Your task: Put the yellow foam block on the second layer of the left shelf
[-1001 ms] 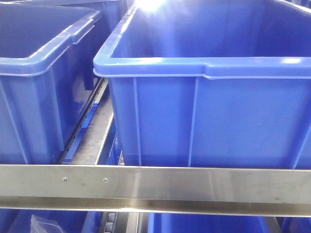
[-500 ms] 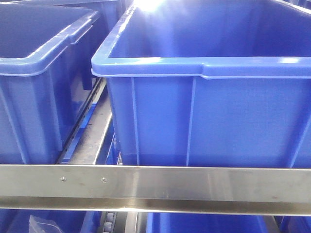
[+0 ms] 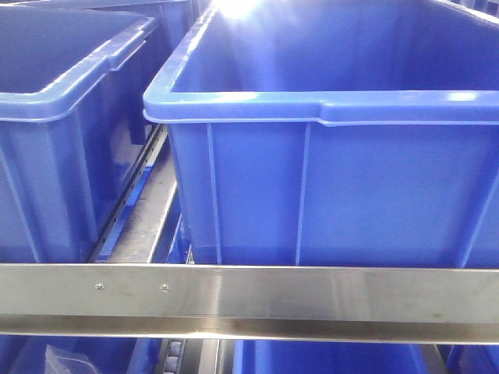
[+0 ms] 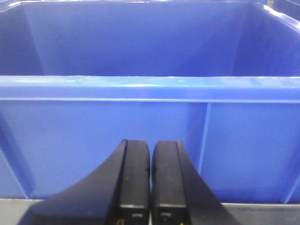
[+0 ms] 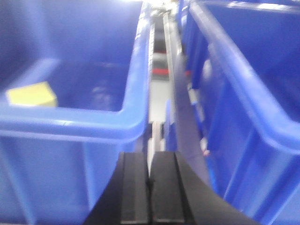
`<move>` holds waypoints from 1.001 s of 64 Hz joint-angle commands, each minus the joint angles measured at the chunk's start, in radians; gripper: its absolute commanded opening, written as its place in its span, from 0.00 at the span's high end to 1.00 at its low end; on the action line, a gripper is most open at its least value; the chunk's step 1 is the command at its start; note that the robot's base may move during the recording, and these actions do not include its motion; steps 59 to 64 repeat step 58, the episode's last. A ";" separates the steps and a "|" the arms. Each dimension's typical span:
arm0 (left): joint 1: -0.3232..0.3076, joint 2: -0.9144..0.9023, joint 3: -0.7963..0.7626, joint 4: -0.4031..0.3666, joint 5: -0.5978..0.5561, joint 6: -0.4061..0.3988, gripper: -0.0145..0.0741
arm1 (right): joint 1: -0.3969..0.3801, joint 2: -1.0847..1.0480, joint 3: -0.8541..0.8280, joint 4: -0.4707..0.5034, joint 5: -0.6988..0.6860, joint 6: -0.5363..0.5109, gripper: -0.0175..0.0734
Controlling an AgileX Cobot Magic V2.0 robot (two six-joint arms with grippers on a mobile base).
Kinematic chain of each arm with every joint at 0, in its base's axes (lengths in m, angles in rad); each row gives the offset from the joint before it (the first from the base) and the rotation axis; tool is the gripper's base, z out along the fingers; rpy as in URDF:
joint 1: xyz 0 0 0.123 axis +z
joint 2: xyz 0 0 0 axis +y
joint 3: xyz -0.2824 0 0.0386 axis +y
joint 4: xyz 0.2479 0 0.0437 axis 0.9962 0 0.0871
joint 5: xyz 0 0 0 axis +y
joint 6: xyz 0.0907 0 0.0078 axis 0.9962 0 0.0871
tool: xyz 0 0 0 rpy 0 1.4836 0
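Note:
The yellow foam block (image 5: 32,94) lies on the floor of a blue bin (image 5: 70,119), at the left of the right wrist view. My right gripper (image 5: 149,157) is shut and empty, outside that bin, in front of its near right corner and pointing along the gap between two bins. My left gripper (image 4: 150,145) is shut and empty, close in front of the near wall of another blue bin (image 4: 150,89). Neither gripper nor the block shows in the front view.
The front view shows two blue bins (image 3: 327,109) (image 3: 54,109) side by side on a shelf behind a steel rail (image 3: 249,300). A metal roller track (image 3: 144,210) runs between them. More blue bins sit on the layer below (image 3: 327,358). Another blue bin (image 5: 248,93) stands right of the right gripper.
The bins and rail have shifted slightly left in the front view, so the camera has moved a little. Nothing was taken hold of or let go.

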 commanded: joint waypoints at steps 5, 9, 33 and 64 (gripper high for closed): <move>-0.004 -0.014 0.026 0.001 -0.085 -0.004 0.68 | -0.009 -0.025 -0.020 -0.001 -0.113 -0.007 0.77; -0.004 -0.014 0.026 0.001 -0.085 -0.004 0.68 | -0.009 -0.025 -0.020 -0.001 -0.112 -0.007 0.77; -0.004 -0.014 0.026 0.001 -0.085 -0.004 0.68 | -0.009 -0.025 -0.020 -0.001 -0.112 -0.007 0.77; -0.004 -0.014 0.026 0.001 -0.085 -0.004 0.68 | -0.009 -0.025 -0.020 -0.001 -0.112 -0.007 0.77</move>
